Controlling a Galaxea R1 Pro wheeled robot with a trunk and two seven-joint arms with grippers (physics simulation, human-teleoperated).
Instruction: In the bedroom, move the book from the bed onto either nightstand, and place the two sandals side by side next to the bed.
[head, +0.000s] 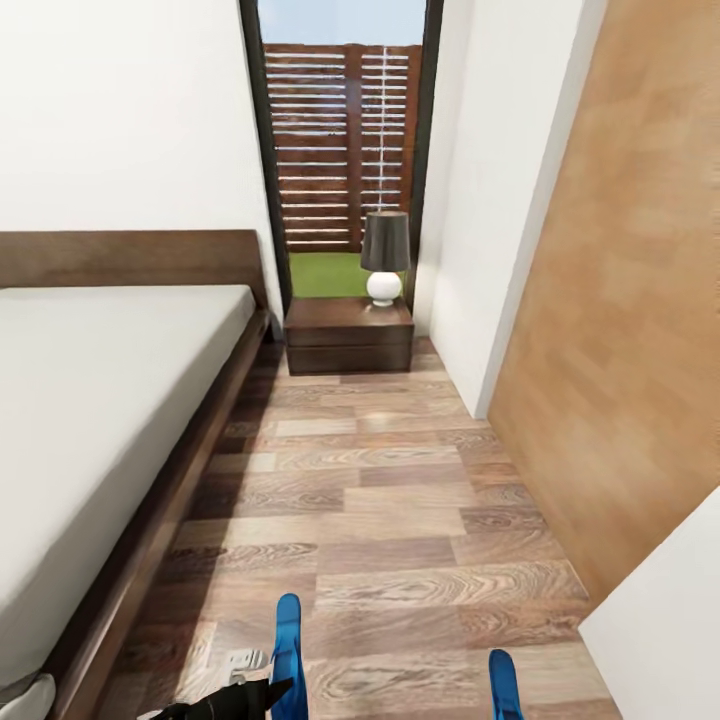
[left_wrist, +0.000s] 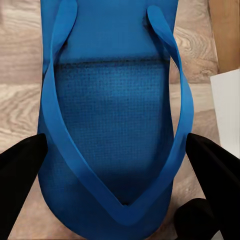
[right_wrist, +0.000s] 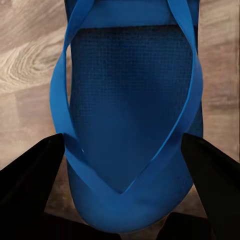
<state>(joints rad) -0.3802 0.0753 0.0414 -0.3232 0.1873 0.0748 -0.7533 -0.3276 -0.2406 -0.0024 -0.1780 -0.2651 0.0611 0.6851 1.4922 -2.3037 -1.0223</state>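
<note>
Since each wrist camera looks straight down onto a blue flip-flop, I judge both sandals are either in hand or just about to be.

The left gripper (left_wrist: 117, 165) stands wide, its dark fingers (left_wrist: 22, 165) flanking the left sandal (left_wrist: 112, 125) at the strap's outer edges; I cannot tell whether they touch it. The right gripper (right_wrist: 120, 165) is spread the same way around the right sandal (right_wrist: 132, 100), toe post nearest the fingers.

In the head view both sandals, one (head: 288, 640) and the other (head: 503, 680), sit well apart over the wood floor (head: 400, 500), with the bed (head: 100, 400) off beyond the left gripper and the nightstand (head: 348, 335) far ahead.

I expect them to be light, thin and floppy, the straps softer still. I would pinch across the sole's edges near the toe, not the strap, which would likely fold.
</note>
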